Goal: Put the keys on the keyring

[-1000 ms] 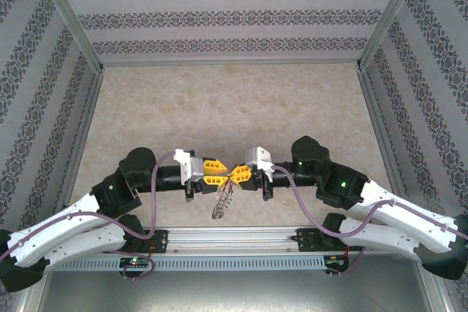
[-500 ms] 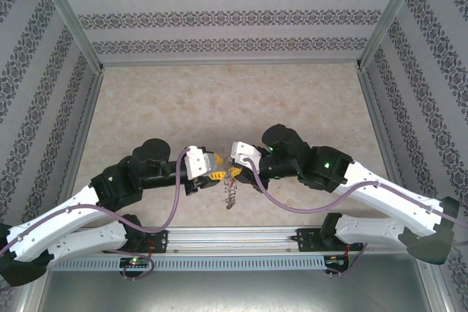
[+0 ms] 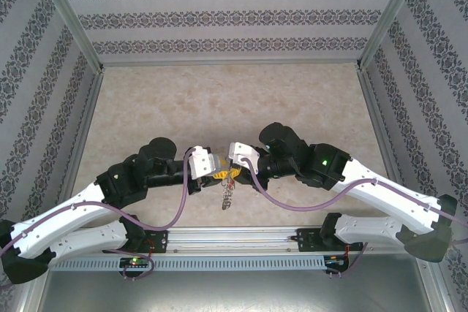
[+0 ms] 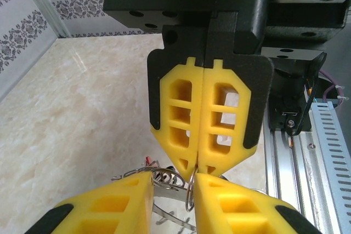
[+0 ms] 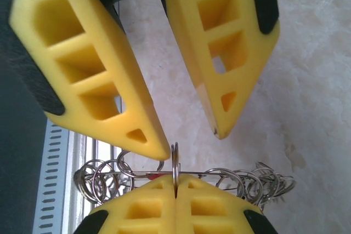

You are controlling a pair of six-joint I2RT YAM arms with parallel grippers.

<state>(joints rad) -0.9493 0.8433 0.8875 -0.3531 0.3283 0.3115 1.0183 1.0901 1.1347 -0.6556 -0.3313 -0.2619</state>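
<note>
We find the two arms meeting tip to tip above the near middle of the bench, just ahead of the aluminium rail that carries their bases. The right pincer is closed, its yellow fingers pressed flat together with no gap along their length. At their tips they pinch a thin metal loop standing on edge, which we take to be part of the keyring. The keyring hangs from that grip as a drooping bunch of silvery coils, directly below the meeting point of the pincers and off the bench surface so far as the overhead view shows. In the right wrist view the coils spread to either side of the pinched loop. The left pincer stands open. Its two fingers sit apart on either side of the same loop; one tip lies just beside the loop and the other is clearly off it. We cannot tell whether the nearer tip touches the metal. A red speck shows among the coils; we cannot confirm that it is a key head.
</note>
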